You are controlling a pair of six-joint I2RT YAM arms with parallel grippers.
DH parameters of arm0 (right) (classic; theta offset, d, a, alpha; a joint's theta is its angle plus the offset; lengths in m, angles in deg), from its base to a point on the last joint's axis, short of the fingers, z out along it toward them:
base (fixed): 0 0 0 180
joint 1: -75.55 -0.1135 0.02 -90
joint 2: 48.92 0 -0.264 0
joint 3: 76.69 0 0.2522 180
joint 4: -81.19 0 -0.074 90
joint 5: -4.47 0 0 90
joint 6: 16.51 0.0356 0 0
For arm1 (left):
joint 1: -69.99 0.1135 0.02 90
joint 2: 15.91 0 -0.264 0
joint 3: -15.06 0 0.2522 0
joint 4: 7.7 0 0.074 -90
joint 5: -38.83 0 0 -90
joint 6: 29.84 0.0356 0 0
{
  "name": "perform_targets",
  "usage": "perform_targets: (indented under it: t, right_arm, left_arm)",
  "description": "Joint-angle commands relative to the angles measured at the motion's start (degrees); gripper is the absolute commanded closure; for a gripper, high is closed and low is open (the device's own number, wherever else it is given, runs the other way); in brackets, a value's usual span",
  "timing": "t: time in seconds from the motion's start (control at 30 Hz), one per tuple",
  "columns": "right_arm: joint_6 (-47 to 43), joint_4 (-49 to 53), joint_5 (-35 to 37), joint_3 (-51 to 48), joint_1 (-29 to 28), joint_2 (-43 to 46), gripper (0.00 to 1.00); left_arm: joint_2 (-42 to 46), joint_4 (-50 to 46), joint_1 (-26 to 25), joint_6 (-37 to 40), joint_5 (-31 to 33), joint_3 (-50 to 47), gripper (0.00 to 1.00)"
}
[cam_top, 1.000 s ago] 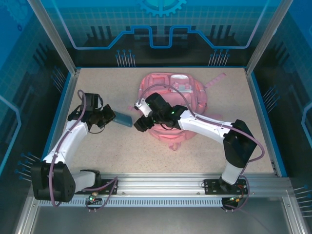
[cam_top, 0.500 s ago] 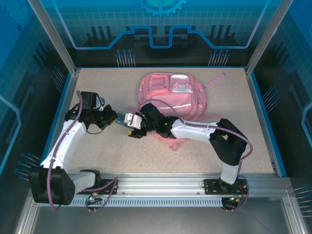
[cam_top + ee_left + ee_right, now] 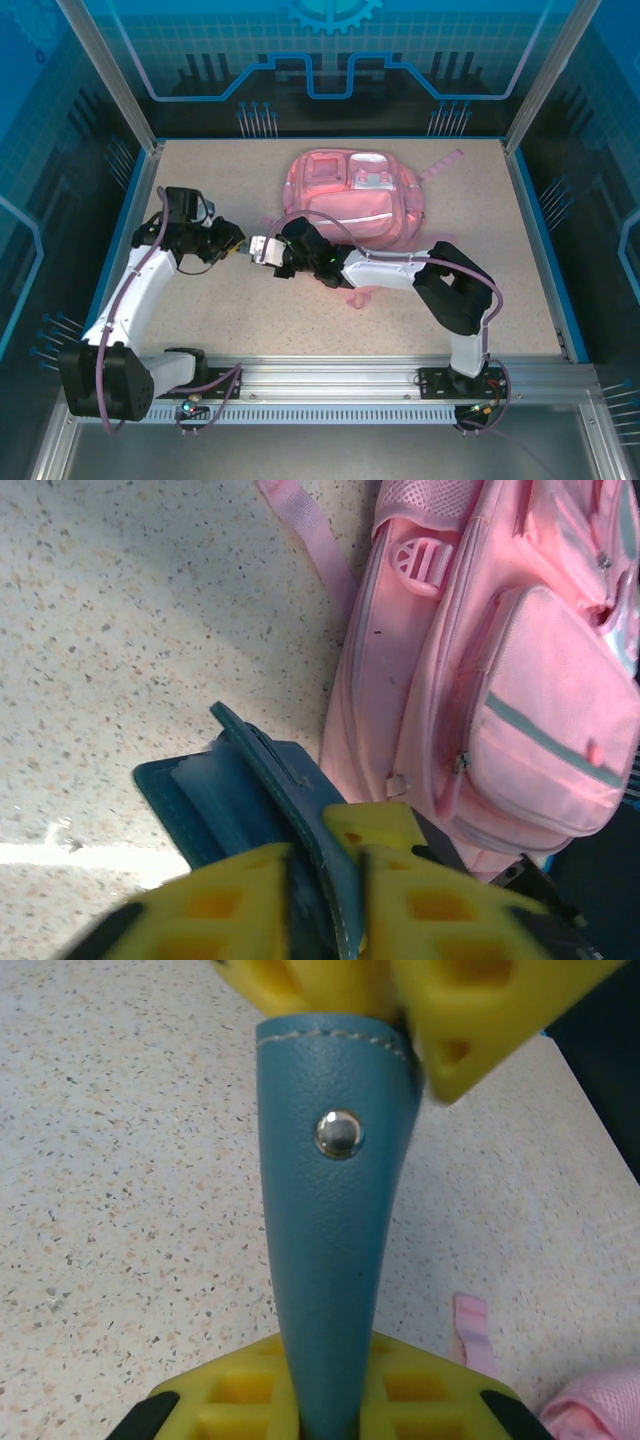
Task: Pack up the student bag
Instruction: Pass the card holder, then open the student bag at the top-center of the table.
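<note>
Right fingers (image 3: 240,1390) closed on teal case (image 3: 335,1260) — left fingers (image 3: 430,910) grip too; wrist reveals snap (image 3: 339,1133).

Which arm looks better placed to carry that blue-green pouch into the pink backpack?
Right, probably. The right gripper clamps the teal pouch, and that arm lies alongside the student bag. The left gripper also has fingers around the pouch, but sits farther from the bag.

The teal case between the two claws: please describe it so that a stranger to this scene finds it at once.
Find the pink student bag on the table. Off its near-left corner the left claw and right claw meet at a slim teal case. Unlike the bag, it has one silver stud.
</note>
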Motion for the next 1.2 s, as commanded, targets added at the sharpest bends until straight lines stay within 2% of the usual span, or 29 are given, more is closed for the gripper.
perform_targets:
  t: [0.0, 0.1, 0.23, 0.37, 0.43, 0.5, 0.6, 0.77, 0.87, 0.97, 1.17]
  right_arm:
    - [5.44, -0.74, 1.61, -2.2, 0.32, 7.15, 0.89]
    - [13.43, 5.94, 2.37, -4.37, 2.32, 14.46, 0.91]
    - [26.71, 15.06, 1.78, -8.09, 7.8, 25.44, 0.92]
    - [37.39, 25.22, 1.35, -10.98, 14.75, 35.15, 0.93]
    - [41.81, 30.71, 1.25, -12.16, 18.83, 40.37, 0.93]
    - [45.77, 35.67, 0.98, -12.59, 22.64, 43.99, 0.92]
    - [50.3, 41.61, -1.49, -13.19, 28.74, 48.0, 0.92]
    - [56.64, 45.41, -8.91, -15.85, 37.95, 51.55, 0.93]
    - [59.13, 45.14, -12.96, -17.6, 42.29, 52.88, 0.93]
    - [60.75, 44.01, -16.32, -20.33, 45.39, 53.46, 0.93]
    - [61.26, 43.73, -19.0, -21.71, 48.88, 54.48, 0.92]
  left_arm:
    - [2.06, -0.47, -0.41, 1.1, 0.64, 3.84, 0.52]
    - [2.53, 0.69, -0.49, 3.23, 2.89, 6.02, 0.35]
    - [3.63, 6.2, -3.07, 6.12, 4.65, 6.43, 0.22]
    - [1.56, 10.07, -9.45, 10.64, 5.78, 7.45, 0.14]
    - [-0.74, 11.95, -14.42, 13.88, 6.29, 8.33, 0.11]
    - [-3.23, 13.79, -19.07, 17.31, 8.03, 9.25, 0.1]
    - [-8.1, 16.65, -26.17, 23.97, 14.3, 10.76, 0.09]
    - [-18.58, 16.16, -33.88, 36.87, 17.59, 16.39, 0.1]
    - [-24.5, 15.69, -36.53, 42.72, 17.27, 19.8, 0.1]
    - [-30.58, 14.04, -37.85, 47.22, 14.23, 24.46, 0.13]
    - [-42.01, 6.24, -39.41, 54.21, 12.39, 36.18, 0.3]
